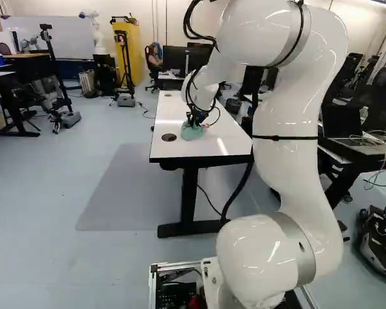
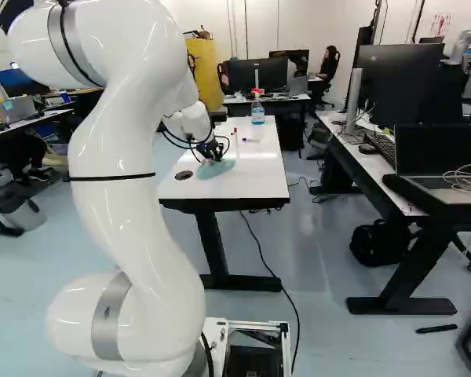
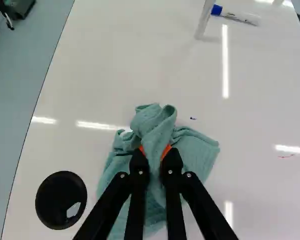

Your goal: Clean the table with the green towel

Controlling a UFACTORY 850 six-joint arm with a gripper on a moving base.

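Note:
At the near part of the white table (image 1: 167, 149), the gripper (image 1: 194, 122) reaches down onto the green towel (image 1: 192, 132). In the right base view the towel (image 2: 217, 168) lies spread beside the black round grommet. The wrist view shows the gripper (image 3: 156, 156) shut on a bunched fold of the towel (image 3: 196, 150), cloth pinched between its orange pads. The rest of the towel drapes onto the table around and under the fingers. Ahead of it is a small blue mark (image 3: 193, 118); off to one side is a thin red mark (image 3: 286, 156).
A black grommet (image 3: 61, 200) sits in the table beside the towel. Farther along stand a spray bottle (image 2: 257, 108) and markers, one lying (image 3: 240, 17), one upright (image 3: 205, 19). A desk with a laptop (image 2: 436, 161) is to the right; another robot (image 2: 467, 43) stands far back.

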